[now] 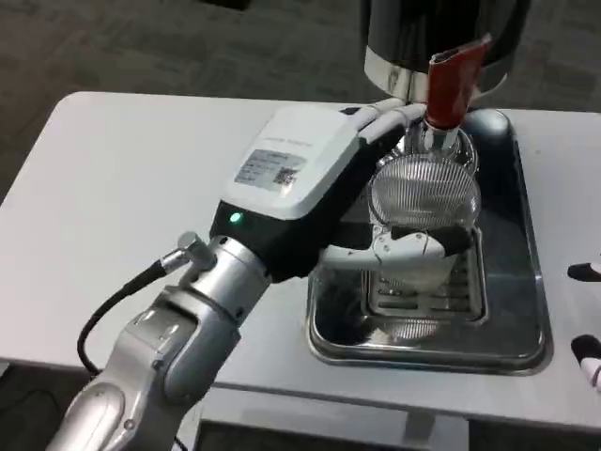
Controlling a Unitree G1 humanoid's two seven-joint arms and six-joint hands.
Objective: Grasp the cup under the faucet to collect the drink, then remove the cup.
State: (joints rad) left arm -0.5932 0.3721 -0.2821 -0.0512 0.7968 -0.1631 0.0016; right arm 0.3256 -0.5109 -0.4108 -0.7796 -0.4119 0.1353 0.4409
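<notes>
The left hand (376,202) is releasing the clear ribbed plastic cup (424,211), fingers opened and rising off it. The cup sits directly beneath the red-handled faucet (453,83) of the black and silver dispenser (413,38), above the metal drip tray (512,310). Only the fingertips of the right hand (588,310) are visible at the frame edge; it is open and empty.

On the table (113,188), a tray (526,319) sits toward three o'clock with the cup (424,202) above its grate (460,291), directly under the faucet (454,80) at twelve o'clock, the left hand (376,188) open by the cup from nine o'clock, the right hand (587,310) beyond the tray's three o'clock edge.
</notes>
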